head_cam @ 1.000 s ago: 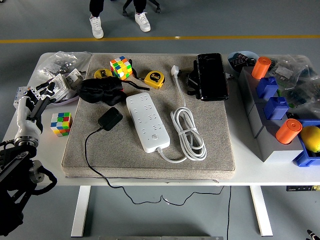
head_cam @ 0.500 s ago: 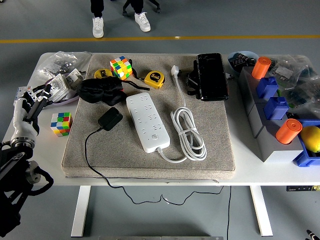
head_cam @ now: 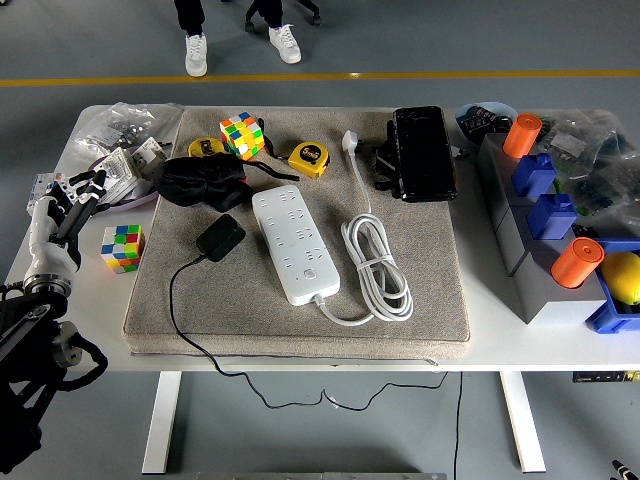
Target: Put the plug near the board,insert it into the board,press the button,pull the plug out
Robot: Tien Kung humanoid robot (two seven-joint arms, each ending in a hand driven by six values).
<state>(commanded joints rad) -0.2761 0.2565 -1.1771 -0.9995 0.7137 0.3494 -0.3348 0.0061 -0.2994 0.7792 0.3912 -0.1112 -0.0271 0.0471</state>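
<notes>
Grey floor with a yellow line runs behind the white surface, where a grey mat carries the white board. Your black plug lies just left of it, cord trailing off the near edge. Your left hand hovers at the left edge, fingers relaxed and empty. Reach right over the small cube, grip the plug by its sides, and keep the cord slack.

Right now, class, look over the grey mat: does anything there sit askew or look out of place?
The white power strip lies diagonally across the grey mat, not square to its edges. The black plug lies loose beside it, uninserted, its thin cable trailing off the table's near edge. Nothing looks spilled or damaged.
</notes>
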